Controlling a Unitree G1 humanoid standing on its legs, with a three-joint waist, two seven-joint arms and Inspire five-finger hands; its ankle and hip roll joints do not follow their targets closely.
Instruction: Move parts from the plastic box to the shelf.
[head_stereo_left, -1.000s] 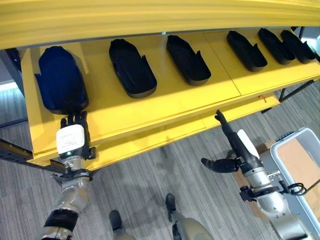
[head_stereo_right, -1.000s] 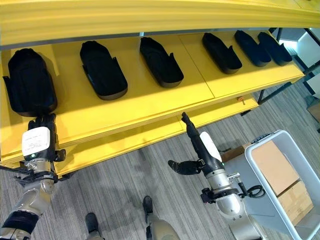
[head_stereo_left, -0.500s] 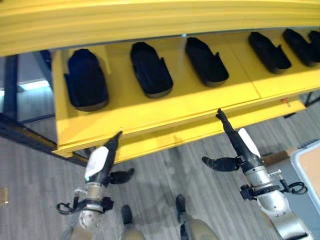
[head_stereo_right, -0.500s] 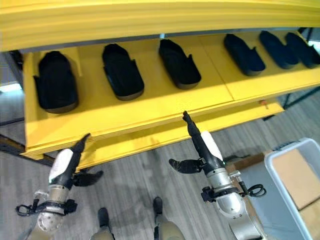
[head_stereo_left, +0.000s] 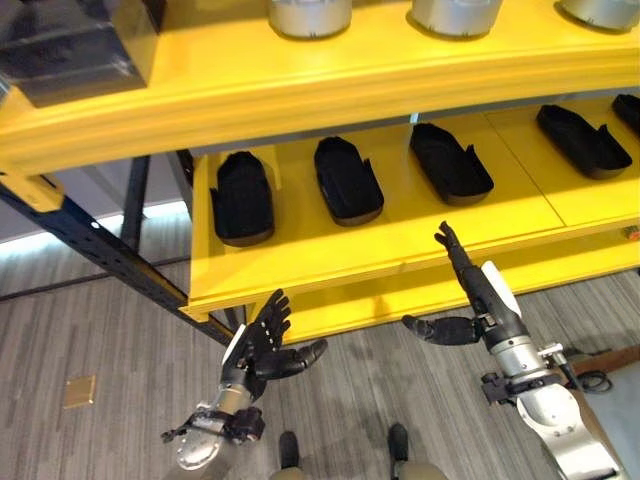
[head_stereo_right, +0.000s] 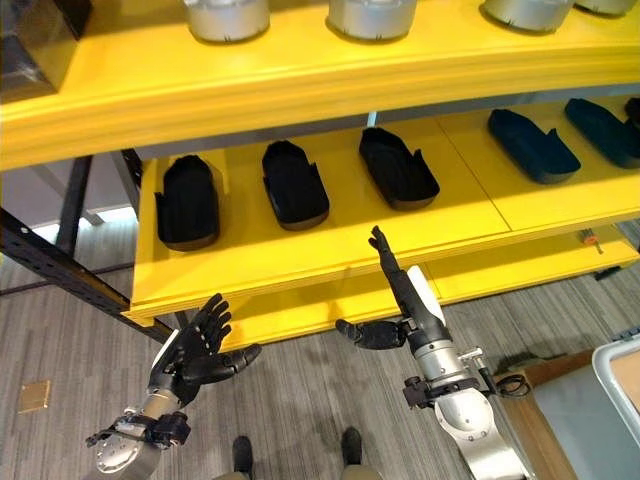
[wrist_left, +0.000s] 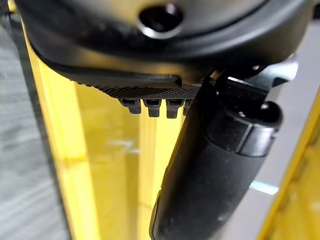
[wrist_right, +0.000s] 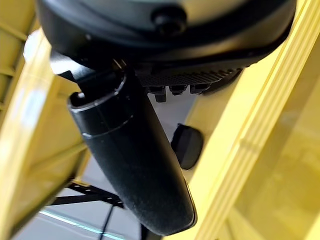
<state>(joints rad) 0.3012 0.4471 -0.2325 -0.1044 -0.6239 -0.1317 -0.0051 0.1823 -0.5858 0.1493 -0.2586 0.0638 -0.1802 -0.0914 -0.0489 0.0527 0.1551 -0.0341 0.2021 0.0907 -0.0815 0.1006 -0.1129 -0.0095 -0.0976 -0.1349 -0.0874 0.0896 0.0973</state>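
Yellow boards make up the shelf (head_stereo_left: 330, 240), and on its middle level black moulded parts lie in a row, each with its long side running from the front edge toward the back. Counting from the left end in the left eye view: the first part (head_stereo_left: 243, 198) sits near the left corner, the second part (head_stereo_left: 348, 180) is near it, the third part (head_stereo_left: 450, 162) comes next, the fourth part (head_stereo_left: 582, 141) lies well apart from the third, and a fifth part (head_stereo_left: 627, 108) is cut off at the view's right side. With a sixth at the right edge of the right eye view, that makes six parts that can be counted on this level.

On the upper board (head_stereo_left: 300, 70), a dark box (head_stereo_left: 70, 45) stands at the left end, and four silver-grey round cans follow it: the first can (head_stereo_left: 310, 15), the second can, the third can and the fourth can, each only partly seen.

Below the shelf's front edge, over the grey floor (head_stereo_left: 90, 310), the left hand (head_stereo_left: 262, 347) hovers with fingers spread apart and thumb out, holding nothing. Further right, the right hand (head_stereo_left: 470, 290) points straight fingers up at the front edge of the middle board, thumb stuck out to the side, also empty. At the lower right corner of the right eye view, a pale plastic box (head_stereo_right: 622, 375) shows by its rim.
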